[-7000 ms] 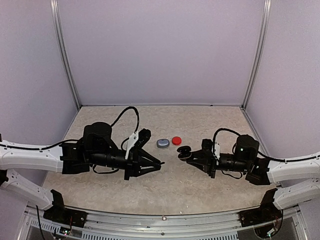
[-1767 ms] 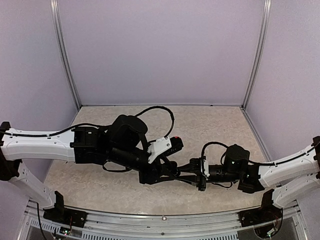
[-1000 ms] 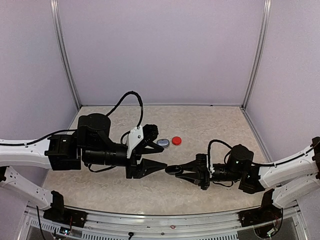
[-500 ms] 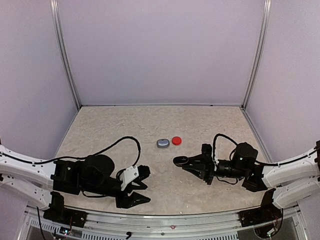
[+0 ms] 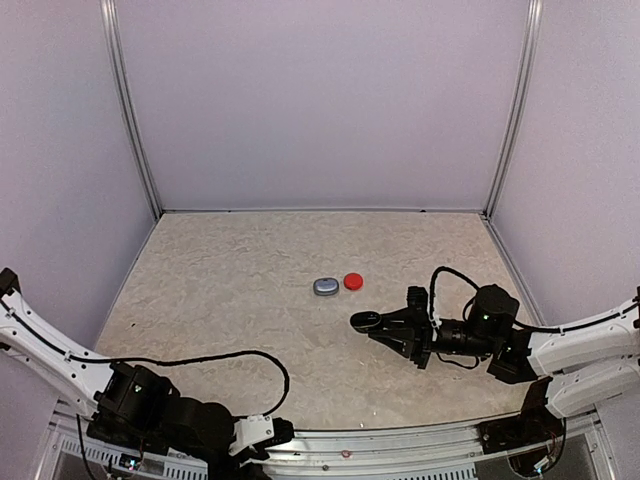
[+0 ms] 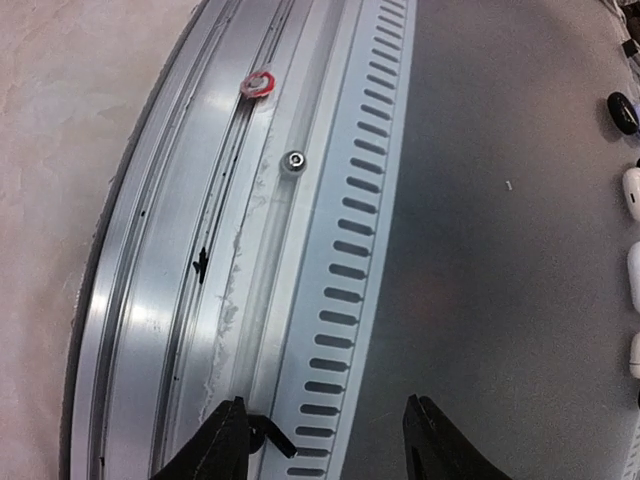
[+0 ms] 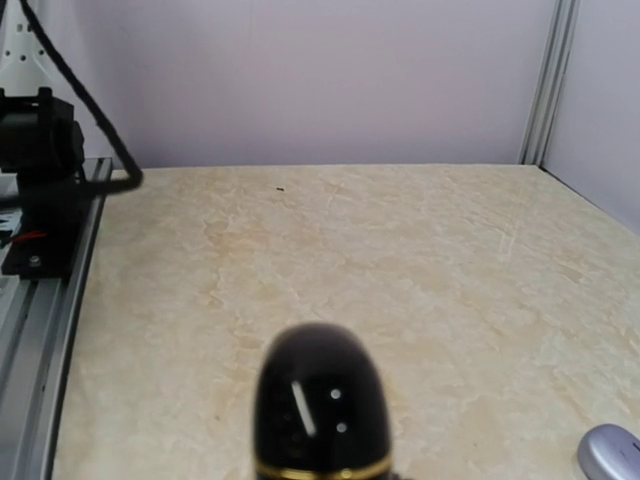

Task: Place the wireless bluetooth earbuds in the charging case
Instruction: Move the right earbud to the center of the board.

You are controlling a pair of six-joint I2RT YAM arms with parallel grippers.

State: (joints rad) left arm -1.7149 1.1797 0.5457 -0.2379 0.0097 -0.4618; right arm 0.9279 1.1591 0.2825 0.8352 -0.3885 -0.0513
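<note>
**A:** Where are the tiny stemmed earbuds?

**B:** None shows loose on the beige marbled tabletop (image 5: pixel 230 290). Whether any sit inside a case, I cannot tell. The nearest task item is the glossy black pebble-shaped charging case (image 7: pixel 320 400) with a gold band, held out over the table right of centre.

**A:** Why held like that?

**B:** The right gripper (image 5: pixel 378 324) is clamped on one end of it, pointing it toward the table's middle. That probably keeps it steady and within reach of a partner arm. The silvery grey oval case (image 5: pixel 325 286) and the round red case (image 5: pixel 353 281) lie side by side just beyond it, with nothing gripping them.

**A:** And the partner?

**B:** The left gripper (image 6: pixel 325 452) sits low over the slotted aluminium rail (image 6: pixel 300 250) at the near edge. Its fingers are spread wide with nothing between them, well apart from all three cases.
</note>
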